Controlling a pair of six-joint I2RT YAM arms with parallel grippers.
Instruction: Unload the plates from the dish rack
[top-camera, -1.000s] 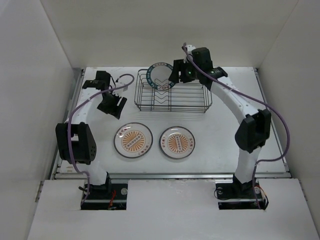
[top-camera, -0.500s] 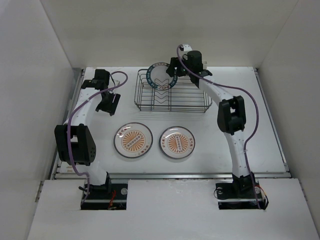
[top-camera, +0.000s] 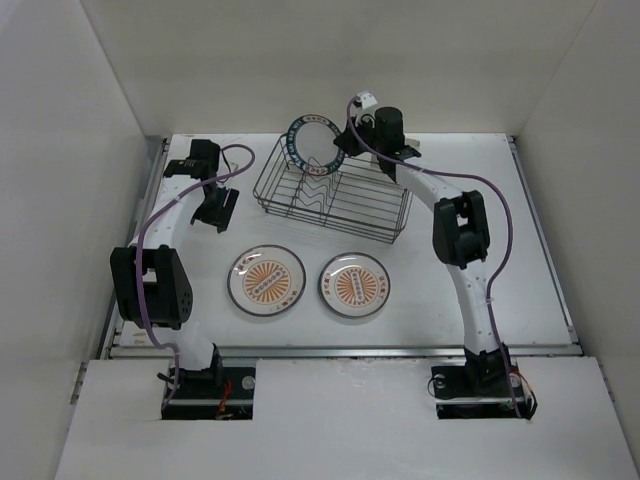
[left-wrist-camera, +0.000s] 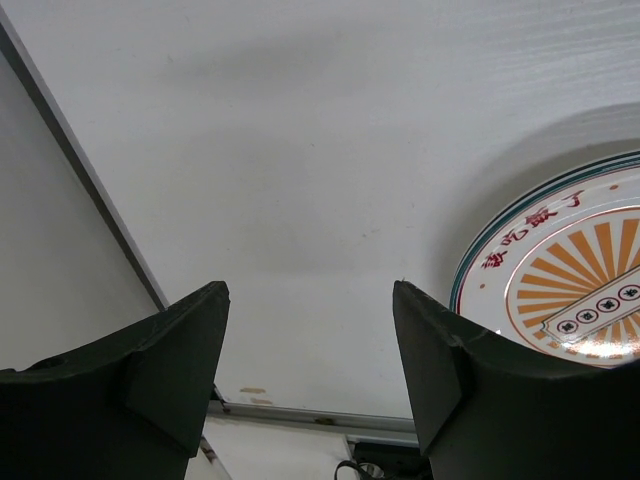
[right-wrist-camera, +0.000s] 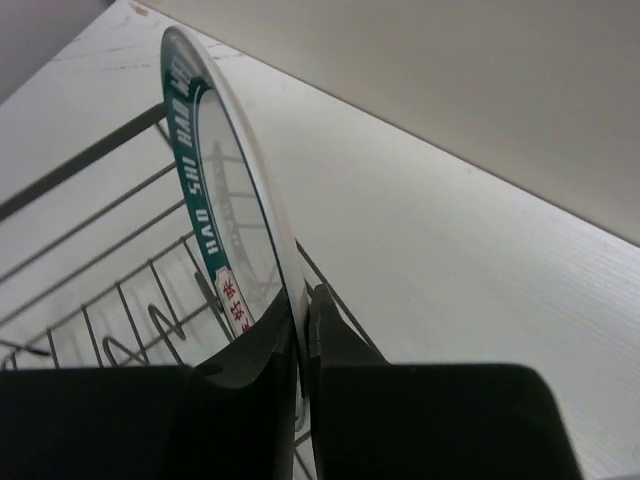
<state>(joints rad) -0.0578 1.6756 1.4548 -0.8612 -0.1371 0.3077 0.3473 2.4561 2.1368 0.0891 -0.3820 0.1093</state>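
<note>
Across the white surface (top-camera: 520, 250), the dish rack (top-camera: 335, 200) sits askew at the far side. A teal-rimmed plate (top-camera: 312, 145) stands upright at its far left corner, its rim pinched by the right gripper (right-wrist-camera: 305, 300). One sunburst plate (top-camera: 266, 279) lies flat beside another (top-camera: 353, 284), nearer the arms. Left of the rack, the left gripper (left-wrist-camera: 308, 300) gapes wide, holding nothing.

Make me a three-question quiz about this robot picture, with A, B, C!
1. Where is the teal-rimmed plate? A: in the right gripper, at the dish rack. B: lying flat. C: under the rack.
2. How many sunburst plates lie on the table? A: one. B: two. C: four.
3. The left gripper is: A: open, empty. B: shut on a plate. C: shut on a cup.
Answers: 1 A, jaws pinch its rim; 2 B, side by side before the rack; 3 A, jaws apart, nothing between.
</note>
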